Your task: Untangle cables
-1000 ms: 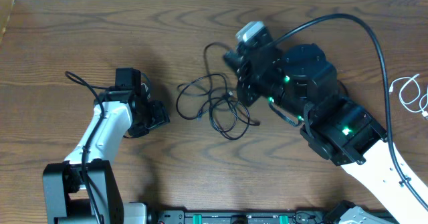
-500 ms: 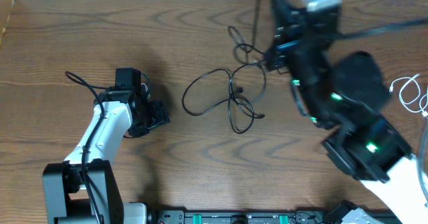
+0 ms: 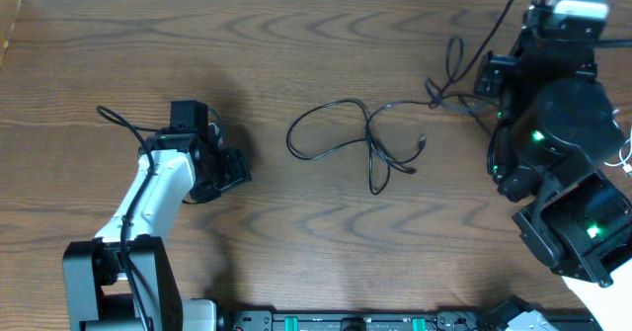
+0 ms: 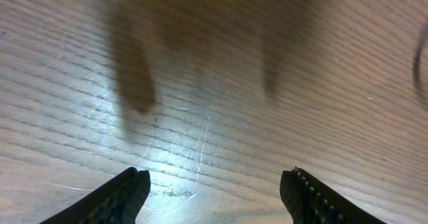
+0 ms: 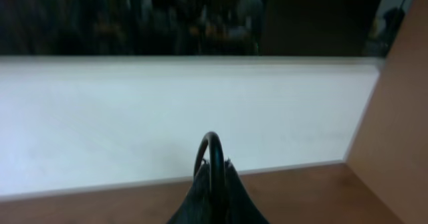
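Black cable [image 3: 367, 143]: thin, light, limp, likely slippery. Loose loops at table [image 3: 247, 35] centre, one strand running to table's far-right corner.
Right gripper [image 5: 212, 178]: pinched shut on that strand.
Left gripper [image 4: 214, 190]: jaws wide, empty, table's left.
Suggested second hold: outer loop, clear of crossings.
White cable [image 3: 625, 155]: sliver at table's right edge.

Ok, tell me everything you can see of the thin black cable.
The black cable is thin, dark and flexible. It lies slack on the wooden table, forming one wide loop at mid-table, with strands crossing beside it and a small plug at a free end. Its far stretch runs to the right tool, shut on a small loop of it.
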`<state>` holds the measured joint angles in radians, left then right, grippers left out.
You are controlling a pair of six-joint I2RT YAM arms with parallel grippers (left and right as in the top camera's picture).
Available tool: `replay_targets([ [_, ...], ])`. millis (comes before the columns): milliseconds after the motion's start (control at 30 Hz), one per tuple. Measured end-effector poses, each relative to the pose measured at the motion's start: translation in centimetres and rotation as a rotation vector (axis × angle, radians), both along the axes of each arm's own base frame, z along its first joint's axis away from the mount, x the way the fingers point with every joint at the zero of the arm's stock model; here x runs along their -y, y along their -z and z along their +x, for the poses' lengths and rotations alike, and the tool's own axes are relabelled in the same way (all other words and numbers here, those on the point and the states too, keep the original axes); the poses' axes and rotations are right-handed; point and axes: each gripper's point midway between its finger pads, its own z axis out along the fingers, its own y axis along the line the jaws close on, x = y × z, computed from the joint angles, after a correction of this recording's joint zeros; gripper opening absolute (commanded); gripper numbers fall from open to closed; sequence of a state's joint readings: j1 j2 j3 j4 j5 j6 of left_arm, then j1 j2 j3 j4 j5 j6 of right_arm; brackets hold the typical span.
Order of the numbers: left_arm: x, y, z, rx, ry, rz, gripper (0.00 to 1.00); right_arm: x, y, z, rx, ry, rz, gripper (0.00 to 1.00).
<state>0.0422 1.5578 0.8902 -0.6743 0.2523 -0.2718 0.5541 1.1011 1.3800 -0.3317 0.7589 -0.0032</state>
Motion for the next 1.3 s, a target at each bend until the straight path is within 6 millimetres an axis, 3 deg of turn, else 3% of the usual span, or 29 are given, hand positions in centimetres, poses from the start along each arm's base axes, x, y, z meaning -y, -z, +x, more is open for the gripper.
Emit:
replay_targets([
  [167, 3.3, -1.0, 0.0, 0.028, 0.087, -0.192, 0.74, 0.4, 2.1, -0.2, -0.081, 0.02, -0.021, 0.01],
  [333, 7.9, -3.2, 0.8, 0.109, 0.194, -0.417, 0.74, 0.5, 2.5, -0.2, -0.098, 0.024, -0.018, 0.01],
  [567, 13.1, -4.2, 1.8, 0.151, 0.234, -0.459, 0.74, -0.9, 3.2, -0.1, -0.124, -0.058, -0.008, 0.01],
  [733, 15.4, -3.2, 1.0, 0.084, 0.131, -0.382, 0.74, -1.4, 3.5, 0.0, -0.128, -0.079, 0.026, 0.01],
  [1067, 19.8, -3.4, 2.4, 0.168, -0.138, -0.312, 0.75, -2.1, 4.0, 0.0, -0.146, -0.123, 0.05, 0.01],
  [1300, 21.7, -0.7, 3.6, 0.142, -0.303, -0.337, 0.91, -2.2, 4.3, 0.0, -0.159, -0.128, 0.045, 0.01],
])
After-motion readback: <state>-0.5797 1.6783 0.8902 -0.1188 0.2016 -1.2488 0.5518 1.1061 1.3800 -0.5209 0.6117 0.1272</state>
